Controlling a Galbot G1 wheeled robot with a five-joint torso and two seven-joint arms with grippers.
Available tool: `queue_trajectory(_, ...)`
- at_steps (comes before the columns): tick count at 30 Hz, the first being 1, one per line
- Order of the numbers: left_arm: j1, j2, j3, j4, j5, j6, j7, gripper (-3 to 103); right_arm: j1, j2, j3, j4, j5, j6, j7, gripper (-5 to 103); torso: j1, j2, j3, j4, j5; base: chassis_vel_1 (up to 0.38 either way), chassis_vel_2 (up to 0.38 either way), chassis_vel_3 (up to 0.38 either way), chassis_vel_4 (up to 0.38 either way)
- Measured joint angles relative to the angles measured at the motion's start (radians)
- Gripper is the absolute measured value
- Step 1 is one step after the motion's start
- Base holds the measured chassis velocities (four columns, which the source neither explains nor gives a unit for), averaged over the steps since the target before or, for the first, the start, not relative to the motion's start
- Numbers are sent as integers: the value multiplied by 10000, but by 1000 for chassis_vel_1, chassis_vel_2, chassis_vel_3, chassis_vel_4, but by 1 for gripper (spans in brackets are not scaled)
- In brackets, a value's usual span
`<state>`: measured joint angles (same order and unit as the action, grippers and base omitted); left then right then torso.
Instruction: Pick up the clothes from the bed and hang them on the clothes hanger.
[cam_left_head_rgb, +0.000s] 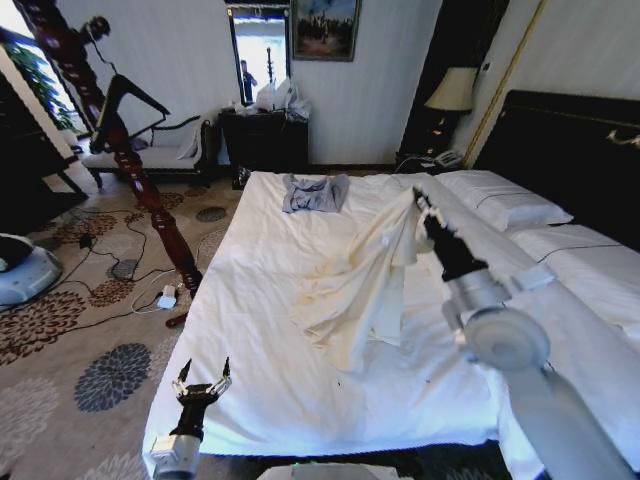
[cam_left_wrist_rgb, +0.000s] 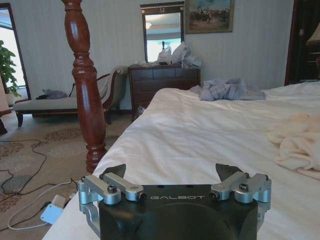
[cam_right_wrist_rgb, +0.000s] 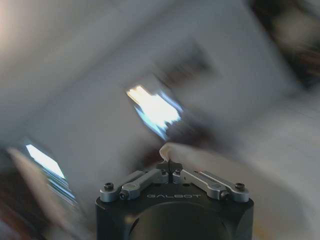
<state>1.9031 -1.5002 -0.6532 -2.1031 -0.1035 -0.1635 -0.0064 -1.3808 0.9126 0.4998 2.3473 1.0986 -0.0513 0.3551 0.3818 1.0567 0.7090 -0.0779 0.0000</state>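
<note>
While the right gripper (cam_left_head_rgb: 419, 198) pinches the cream shirt (cam_left_head_rgb: 365, 280) above mid-bed (cam_left_head_rgb: 260, 300) | hem trails on sheet | lift higher before swinging to far-left hanger (cam_left_head_rgb: 125, 97) | left gripper (cam_left_head_rgb: 203, 384) wide, near corner.

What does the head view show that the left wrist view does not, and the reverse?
Head view alone: the right gripper shut on the shirt, lifting one end above the bed, plus the pillows, headboard and black hanger on the post.

Left wrist view alone: the white plug close up, beside the bed's left edge.

Both: the open left gripper, post, blue-grey garment, dresser and shirt.
</note>
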Motion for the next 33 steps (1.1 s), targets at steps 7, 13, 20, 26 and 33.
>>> queue_trajectory(7, -27, -21, 135, 55, 109, -1, 0, 100, -2430, 255, -1371, -829, -1742, -1226, 2408, 0, 0, 0, 0, -1, 1, 0, 0, 0, 0)
queue_trajectory(13, -5, -29, 116, 126, 141, -69, 5, 100, -3558, 83, -2223, -412, -2476, -2829, 3022, -1, -1, 0, 0, 3, -2, 0, 0, 0, 0)
queue_trajectory(20, 81, 71, -225, 108, -74, -162, -27, 100, -3919, -645, -1996, 948, -1432, -5547, 4521, 20, -2, 1, 0, 0, -2, 0, 0, 0, 0)
queue_trajectory(26, 2, 15, -268, 280, -99, -199, -61, 100, -1802, -1435, -1359, 1043, -564, -6151, 4294, 42, 2, 0, 2, 6, 2, 0, 0, 0, 0)
queue_trajectory(33, -207, -56, -291, 594, -66, -200, -115, 100, 1388, -2742, -2748, -279, -576, -6283, 2975, 74, 2, -1, 2, 2, 2, 0, 0, 0, 0)
